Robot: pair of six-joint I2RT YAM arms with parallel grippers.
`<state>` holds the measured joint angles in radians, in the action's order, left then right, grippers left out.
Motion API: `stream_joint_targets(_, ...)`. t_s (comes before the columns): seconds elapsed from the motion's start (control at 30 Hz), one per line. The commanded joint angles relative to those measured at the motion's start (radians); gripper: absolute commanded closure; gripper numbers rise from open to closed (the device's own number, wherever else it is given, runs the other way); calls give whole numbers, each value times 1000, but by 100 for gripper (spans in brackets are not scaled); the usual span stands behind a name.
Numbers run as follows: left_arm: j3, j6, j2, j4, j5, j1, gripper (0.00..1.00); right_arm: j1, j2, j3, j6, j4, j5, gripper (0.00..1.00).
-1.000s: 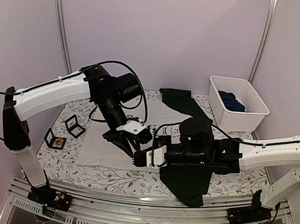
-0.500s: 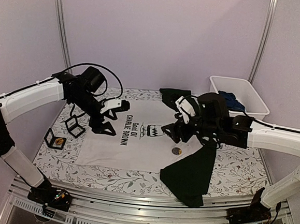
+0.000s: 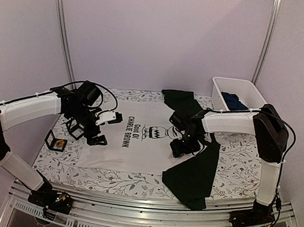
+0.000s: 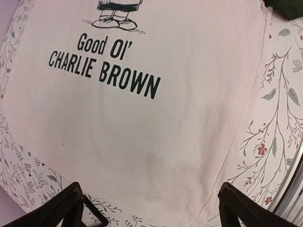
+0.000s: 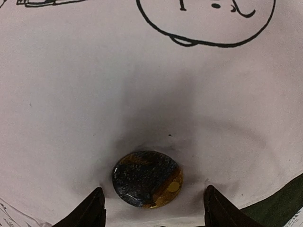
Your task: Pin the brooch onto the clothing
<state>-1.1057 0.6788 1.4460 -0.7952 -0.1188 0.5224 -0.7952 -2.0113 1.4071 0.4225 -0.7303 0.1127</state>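
**Both grippers released; brooch left lying on the shirt**

Right gripper (image 5: 154, 210): fingers spread, nothing pinched. The brooch (image 5: 147, 178) lies between the two tips and clear of both. It sits flat on the white T-shirt (image 5: 71, 94), near the printed face outline and close to the dark sleeve (image 5: 286, 208). A second ago this gripper was shut and bunched against the left one over mid-shirt. It then lifted away, and it is now back low over the brooch.

Left gripper (image 4: 151, 210): fingers at full spread, empty, hanging over the shirt's edge past the "Charlie Brown" lettering. It has pulled off to the left side, well apart from the brooch.

My reading: the release is done and the brooch rests on the fabric. I cannot tell whether the pin goes through the cloth, since the brooch's back is hidden. I take the right arm's return as the start of a fresh grasp, not a check or a press.
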Motion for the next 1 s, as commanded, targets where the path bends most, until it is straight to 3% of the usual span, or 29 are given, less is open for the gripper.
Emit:
stream_joint_targets(0.0,22,-13,-19,48,-17,-12,0,23,-25,66,11,-36,-74,33)
stream_joint_targets(0.53,18,-6,5,50,-30,-14,0,23,-107,66,-23,-42,-101,51)
stream_joint_targets(0.67,14,-7,7,46,-31,-14,0,23,-130,66,-22,-66,-57,60)
stream_joint_targets(0.97,-5,1,17,28,-47,-13,0,24,-61,43,-52,-8,-91,71)
